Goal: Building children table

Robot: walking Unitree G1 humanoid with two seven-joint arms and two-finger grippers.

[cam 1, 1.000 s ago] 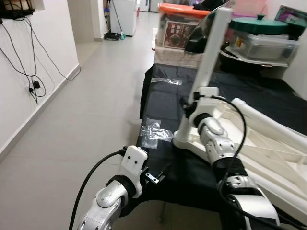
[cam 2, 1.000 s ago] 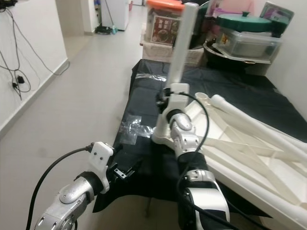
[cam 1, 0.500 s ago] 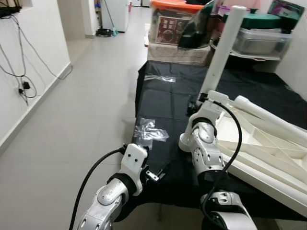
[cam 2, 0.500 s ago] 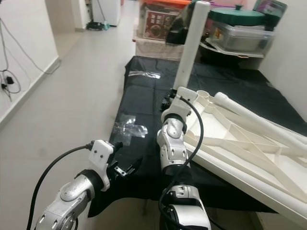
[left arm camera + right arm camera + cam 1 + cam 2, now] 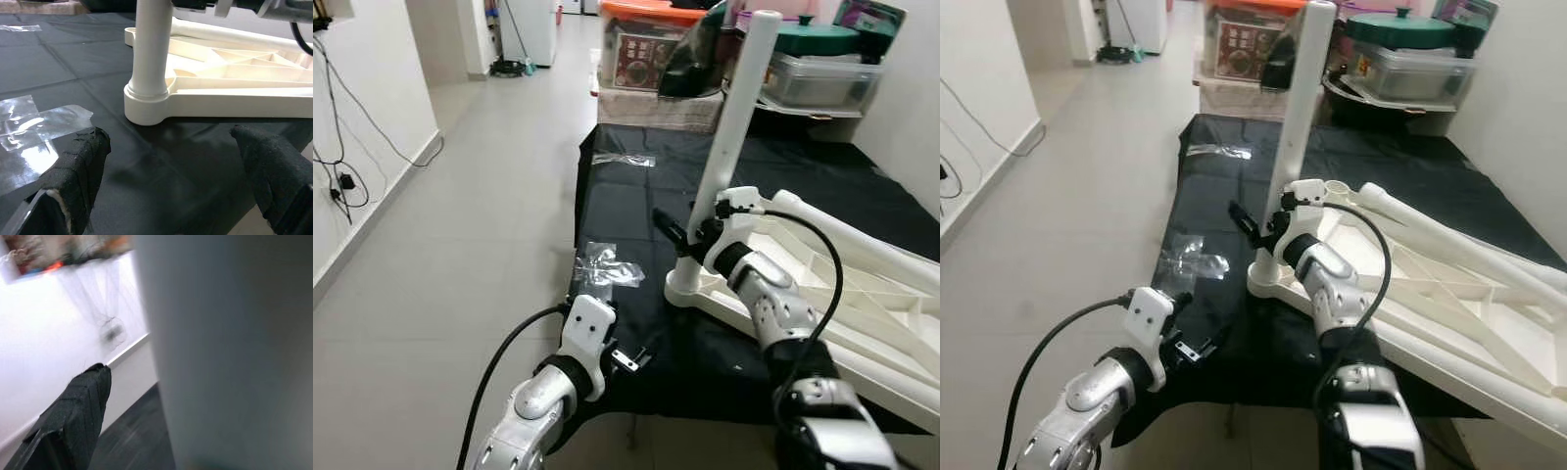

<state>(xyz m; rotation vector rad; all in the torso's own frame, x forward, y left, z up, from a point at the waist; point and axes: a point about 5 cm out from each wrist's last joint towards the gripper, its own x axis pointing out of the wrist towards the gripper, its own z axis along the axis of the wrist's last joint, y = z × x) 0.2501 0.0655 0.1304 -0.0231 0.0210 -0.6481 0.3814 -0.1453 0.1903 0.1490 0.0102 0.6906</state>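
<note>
**Right wrist re-angled on the standing leg**

Reading the right gripper (image 5: 674,230) as re-posed versus half a second back. Forearm swung out toward 3 o'clock, wrist now meeting the table leg (image 5: 729,127) side-on, one black finger poking past it toward 9 o'clock. Discounting part of that as head-camera shift.

Seeing in the right wrist view that finger (image 5: 73,416) standing clear of the white tube, gap visible. Calling those jaws spread and straddling the leg, not clamped. Other finger hidden behind the tube.

Placing the leg upright in the corner socket (image 5: 146,105) of the upturned tabletop (image 5: 862,313), which lies on the black cloth (image 5: 626,196). No visible tilt at the joint.

Finding the left gripper (image 5: 631,358) low at 7 o'clock of the socket, over the cloth edge. Fingers wide apart, holding nothing. Plastic wrap (image 5: 605,266) at its 11 o'clock, untouched.

Taking this to mean the leg stands without a grip, so probably seated or close to it. Looks like a re-grip for a final push or twist, or a let-go.

Counting the spare legs (image 5: 862,230) lying across the tabletop at 3 o'clock as work left. Watching for a sideways nudge from that straddling wrist levering the leg in its socket.
</note>
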